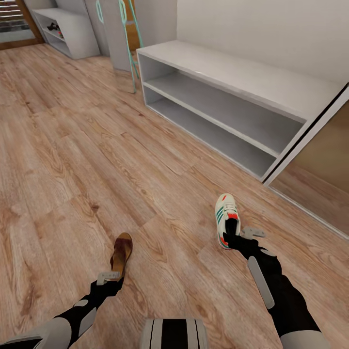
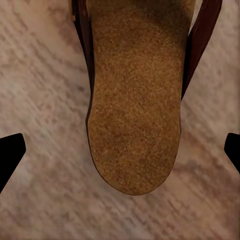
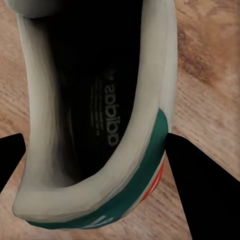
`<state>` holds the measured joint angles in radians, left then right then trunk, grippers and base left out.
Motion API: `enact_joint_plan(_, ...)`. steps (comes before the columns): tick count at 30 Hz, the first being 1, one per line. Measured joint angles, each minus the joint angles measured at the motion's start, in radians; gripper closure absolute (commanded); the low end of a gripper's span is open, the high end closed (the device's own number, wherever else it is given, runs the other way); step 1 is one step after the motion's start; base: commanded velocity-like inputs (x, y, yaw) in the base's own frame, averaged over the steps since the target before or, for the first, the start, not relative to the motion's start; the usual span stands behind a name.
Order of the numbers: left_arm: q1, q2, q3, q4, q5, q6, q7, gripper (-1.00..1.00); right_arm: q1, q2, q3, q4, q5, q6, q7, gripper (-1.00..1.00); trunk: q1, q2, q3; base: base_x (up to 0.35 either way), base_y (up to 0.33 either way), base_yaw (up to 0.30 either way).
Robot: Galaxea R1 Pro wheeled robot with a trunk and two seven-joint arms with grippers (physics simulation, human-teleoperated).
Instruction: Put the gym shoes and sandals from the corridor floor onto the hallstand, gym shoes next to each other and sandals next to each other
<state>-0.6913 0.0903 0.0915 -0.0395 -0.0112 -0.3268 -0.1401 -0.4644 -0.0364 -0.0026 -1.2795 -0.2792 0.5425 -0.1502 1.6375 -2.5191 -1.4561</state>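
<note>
Both arms are stretched low over the floor (image 1: 72, 160). The left pincer (image 1: 108, 277) is spread wide around the sandal (image 1: 121, 253); the right pincer (image 1: 245, 233) is closed on the gym shoe (image 1: 226, 218).

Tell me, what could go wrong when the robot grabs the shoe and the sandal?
1. The left gripper has its fingers wide apart around the sandal heel; closing off-centre might push it along the floor.
2. The right gripper grips the gym shoe heel; a pinch on just the soft collar could let it slip or droop.
3. The rack is well ahead, so a weakly held shoe may drop on the way.
</note>
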Motion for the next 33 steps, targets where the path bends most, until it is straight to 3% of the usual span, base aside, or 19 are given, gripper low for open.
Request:
enact_joint_plan(13, 0.000, 0.000, 0.000, 0.000, 0.000, 0.000, 0.000, -1.00, 0.000, 0.001, 0.001, 0.000, 0.000, 0.000, 0.000, 1.00, 0.005, -0.003, -0.064, 0.000, 0.000, 0.000)
enact_joint_plan(22, 0.000, 0.000, 0.000, 0.000, 0.000, 0.000, 0.001, -1.00, 0.000, 0.001, 0.001, 0.000, 0.000, 0.000, 0.000, 1.00, 0.005, -0.003, -0.067, 0.000, 0.000, 0.000)
enact_joint_plan(27, 0.000, 0.000, -0.001, 0.000, 0.000, 0.001, 0.001, -1.00, 0.000, 0.001, 0.001, 0.000, 0.000, 0.000, -0.001, 1.00, 0.008, -0.004, -0.092, 0.000, 0.000, 0.000)
enact_joint_plan(33, 0.000, 0.000, 0.000, -0.001, 0.000, 0.000, 0.001, -1.00, 0.000, 0.001, 0.000, 0.000, 0.000, 0.000, 0.000, 1.00, 0.008, -0.004, -0.093, 0.004, 0.000, 0.000)
